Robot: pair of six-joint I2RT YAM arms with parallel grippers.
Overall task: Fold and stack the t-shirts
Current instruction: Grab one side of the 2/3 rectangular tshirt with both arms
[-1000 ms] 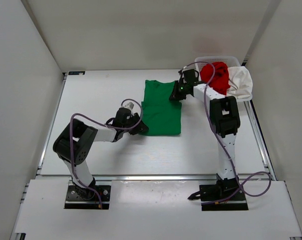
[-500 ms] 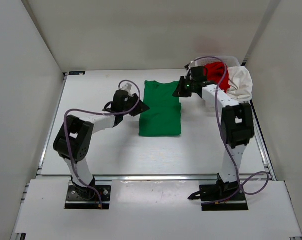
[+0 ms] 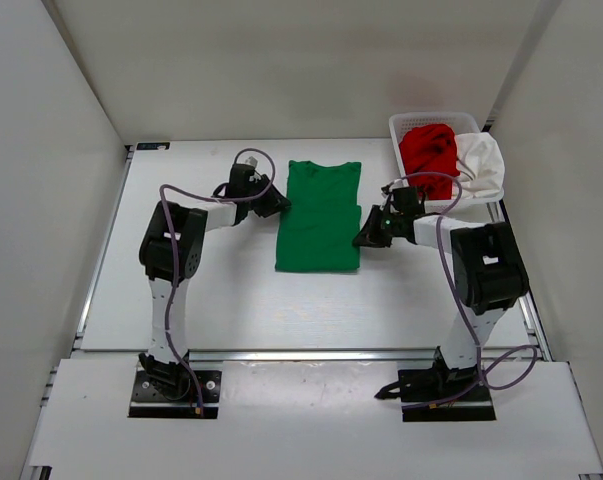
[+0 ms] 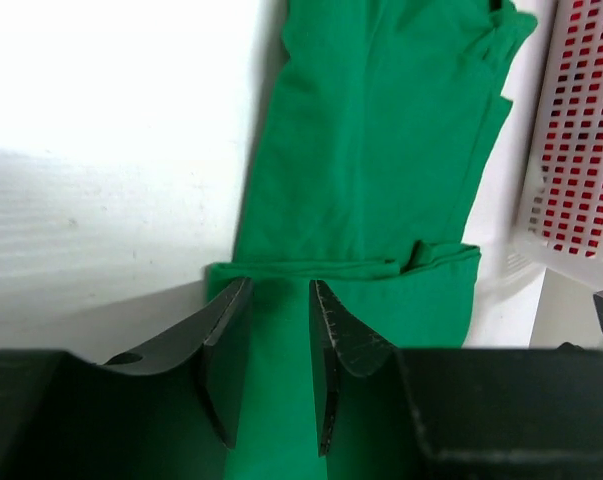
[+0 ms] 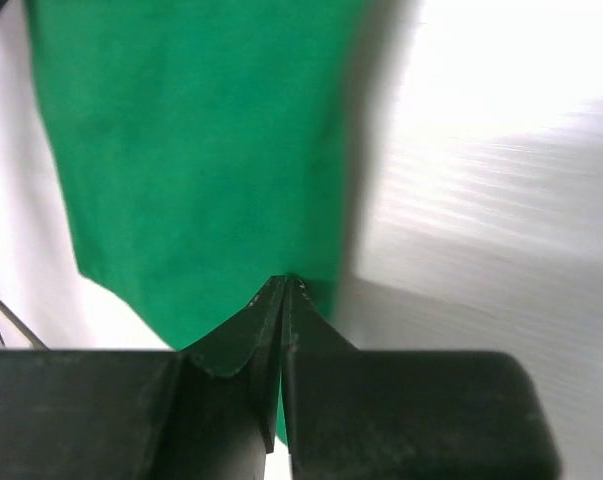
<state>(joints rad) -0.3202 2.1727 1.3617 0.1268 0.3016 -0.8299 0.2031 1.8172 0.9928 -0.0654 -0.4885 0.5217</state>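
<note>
A green t-shirt [image 3: 319,215] lies flat in the middle of the table, partly folded, collar to the back. My left gripper [image 3: 279,206] sits low at its upper left edge. In the left wrist view that gripper [image 4: 279,290] is open, with green t-shirt [image 4: 381,150] showing in the gap. My right gripper [image 3: 360,240] is at the lower right edge. It is shut [image 5: 284,282], tips resting on the green t-shirt [image 5: 181,150] just inside its edge; no cloth is lifted. A red t-shirt [image 3: 428,150] and a white t-shirt [image 3: 481,160] are bunched in the basket.
The white mesh basket [image 3: 431,120] stands at the back right corner, close to the right arm; its wall [image 4: 581,150] shows in the left wrist view. White walls enclose the table on three sides.
My left gripper moved from the shirt's lower left edge up to its upper left edge. My right gripper moved from below the collar down the right edge to the lower part.
</note>
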